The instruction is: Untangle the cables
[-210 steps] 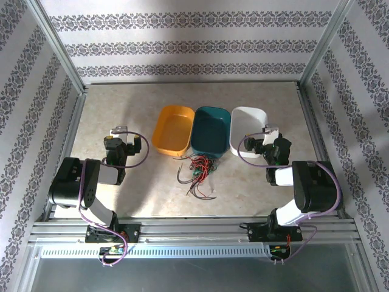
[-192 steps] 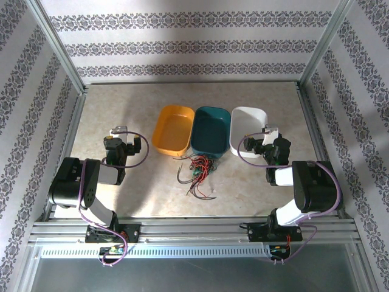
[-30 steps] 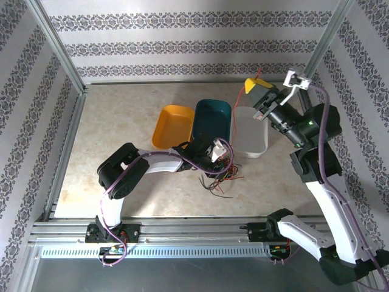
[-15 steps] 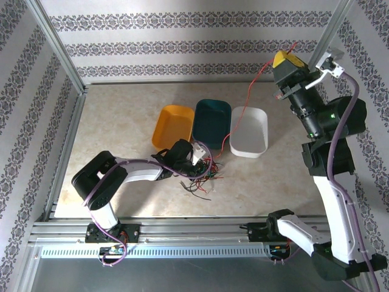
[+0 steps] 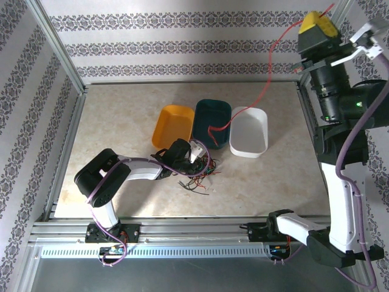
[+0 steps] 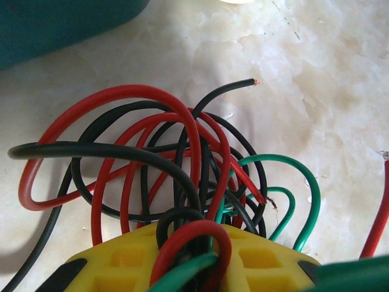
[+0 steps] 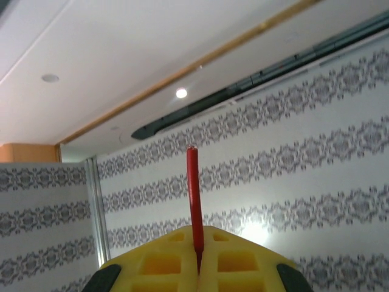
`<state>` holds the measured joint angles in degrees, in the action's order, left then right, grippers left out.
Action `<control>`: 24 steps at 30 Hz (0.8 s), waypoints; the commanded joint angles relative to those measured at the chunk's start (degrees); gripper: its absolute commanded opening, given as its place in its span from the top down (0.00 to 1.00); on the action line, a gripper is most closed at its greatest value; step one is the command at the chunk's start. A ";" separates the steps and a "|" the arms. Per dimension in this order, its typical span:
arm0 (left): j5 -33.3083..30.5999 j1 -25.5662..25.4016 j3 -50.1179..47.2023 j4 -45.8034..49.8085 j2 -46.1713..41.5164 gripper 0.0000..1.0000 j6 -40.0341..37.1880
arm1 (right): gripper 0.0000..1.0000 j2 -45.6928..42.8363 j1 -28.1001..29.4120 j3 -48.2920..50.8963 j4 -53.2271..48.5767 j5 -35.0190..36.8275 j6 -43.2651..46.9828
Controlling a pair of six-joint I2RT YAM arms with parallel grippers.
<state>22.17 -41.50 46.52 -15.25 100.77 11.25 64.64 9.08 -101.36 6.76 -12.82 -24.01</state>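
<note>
The cables point(image 5: 197, 177) lie as a tangle of red, black and green wires on the table just in front of the teal tray point(image 5: 213, 114). My left gripper point(image 5: 196, 156) rests low on the tangle. In the left wrist view its yellow jaws point(image 6: 197, 246) are shut on several looped wires of the tangle point(image 6: 164, 152). My right gripper point(image 5: 317, 24) is raised high at the back right, shut on one red cable point(image 5: 267, 85). That cable hangs in a long curve down to the teal tray's front rim. Its end point(image 7: 193, 194) sticks up from the closed yellow jaws point(image 7: 198, 258).
An orange tray point(image 5: 172, 126), the teal tray point(image 6: 61, 24) and a white tray point(image 5: 249, 131) stand side by side mid-table. The aluminium frame post point(image 5: 331, 36) is right beside the raised right gripper. Bare marble table point(image 5: 115, 115) lies to the left.
The right arm has risen further up and to the right, drawing the red cable clear of the tangle. The left gripper has moved across and down to the tangle and closed on it.
</note>
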 commanded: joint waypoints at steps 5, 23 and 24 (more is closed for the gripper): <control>-1.91 0.62 -1.02 -0.84 0.57 0.90 0.97 | 1.00 4.24 -1.46 -3.21 1.47 -0.27 -0.47; -2.77 0.43 1.43 -5.60 -5.57 1.00 7.36 | 1.00 3.11 -4.60 31.05 -4.82 10.33 2.21; -3.07 0.32 1.45 -5.43 -5.22 1.00 7.32 | 1.00 2.62 -4.60 32.98 -4.87 11.34 1.55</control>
<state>20.32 -41.50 46.52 -17.47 96.07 17.21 70.17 4.97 -71.22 0.51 -5.04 -21.69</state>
